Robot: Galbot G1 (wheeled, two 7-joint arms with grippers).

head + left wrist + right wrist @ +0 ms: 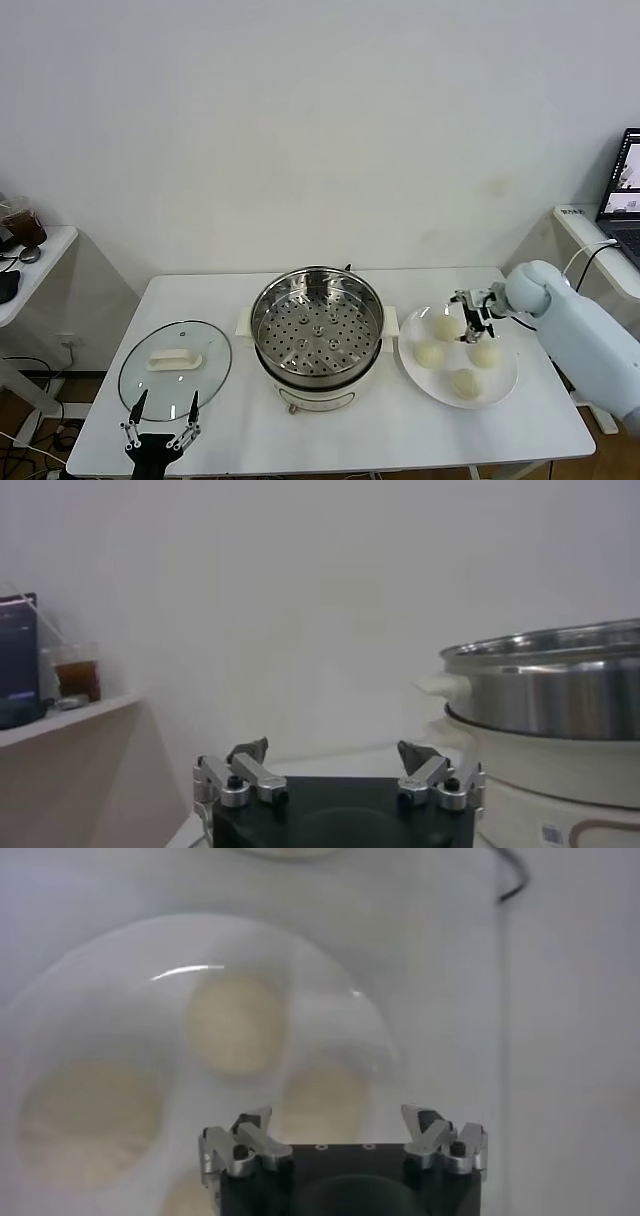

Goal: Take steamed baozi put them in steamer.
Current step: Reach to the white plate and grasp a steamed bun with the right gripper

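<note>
You're at the reach-in step: nothing picked yet, all four steamed baozi sit on the white plate (503, 392) at centre right of the head view. Count them: upper-left bun (447, 327), lower-left bun (429, 354), right bun (485, 355), bottom bun (464, 383). The steamer (317, 325) is dead centre of the frame, just left of the plate, tray bare, lid off. The glass lid (175, 367) lies at lower left.

Your right gripper (473, 316) hangs over the plate's upper part, between the upper-left and right buns, jaws spread wide and holding nothing. The right wrist view confirms it: fingers apart, with one bun (322, 1098) showing between them and a second (238, 1024) just beyond. No contact that I can see.

Left gripper (160, 421) is parked at the bottom left edge, near the lid, fingers spread, empty.

Next move, my call: centre on one bun, drop straight down, close gently since the dough looks soft, then lift and carry left over the steamer rim.
</note>
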